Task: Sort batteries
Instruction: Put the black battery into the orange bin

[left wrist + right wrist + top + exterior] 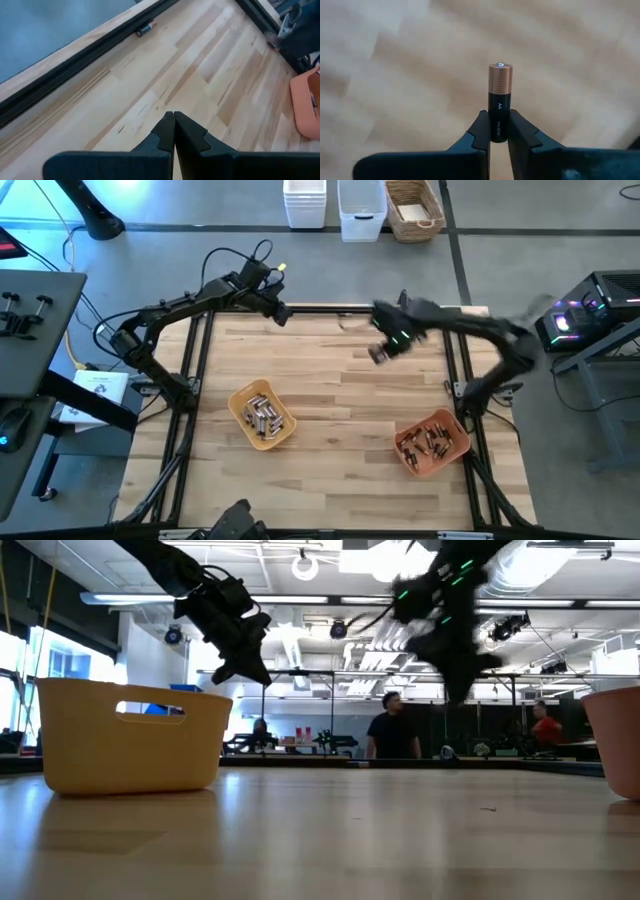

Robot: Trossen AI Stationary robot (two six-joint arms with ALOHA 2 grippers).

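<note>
The right gripper (pixel 497 131) is clamped on a copper-topped battery (pixel 499 97) that stands up out of its jaws, lifted clear of the counter (pixel 330 395). This looks like the carry step. The next move calls for keeping it over the open table, away from the orange tray (pixel 433 442), which holds similar dark cells, and releasing. The left gripper (pixel 174 131) waits with jaws closed and empty; a stray cell (pixel 145 28) lies well ahead of them.

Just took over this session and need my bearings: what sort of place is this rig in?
Probably a large open robotics lab or workshop: a framed wooden table with two arms, bare ceiling ducts and lights, other workstations with people standing behind.
</note>
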